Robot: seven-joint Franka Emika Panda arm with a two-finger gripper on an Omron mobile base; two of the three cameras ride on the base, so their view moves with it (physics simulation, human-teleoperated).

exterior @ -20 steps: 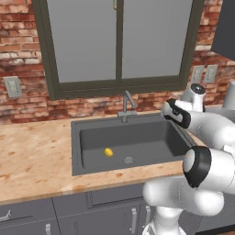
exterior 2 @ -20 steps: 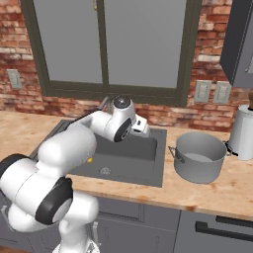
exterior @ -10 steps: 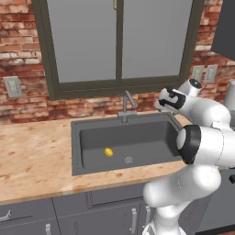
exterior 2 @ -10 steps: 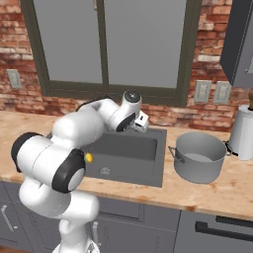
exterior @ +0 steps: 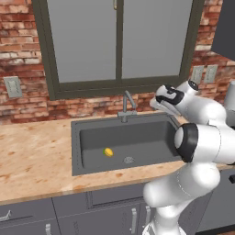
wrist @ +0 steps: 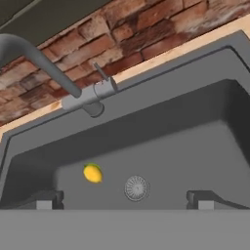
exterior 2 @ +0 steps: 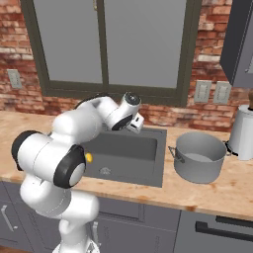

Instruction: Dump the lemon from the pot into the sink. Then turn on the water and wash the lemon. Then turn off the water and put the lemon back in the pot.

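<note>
Gripper [wrist: 125, 202] spread wide, empty, above sink [wrist: 161, 141]; lemon [wrist: 93, 173] near drain. Risk: fingers could miss or overshoot the tap's [wrist: 46, 63] small lever [wrist: 100, 72].

A big window [exterior: 119, 43] with a dark frame sits in a red brick wall [exterior: 20, 41]. One grey wall plug [exterior: 12, 86] is on the bricks to the left of the window, and two more [exterior 2: 212, 91] are side by side to its right. A light wood counter [exterior: 32, 160] runs along under the window. Grey cupboards [exterior: 69, 215] with thin handles sit below it. A pale paper towel roll on a dark base stands on the counter at the far right. A dark cupboard [exterior 2: 239, 42] hangs on the wall above it.
</note>
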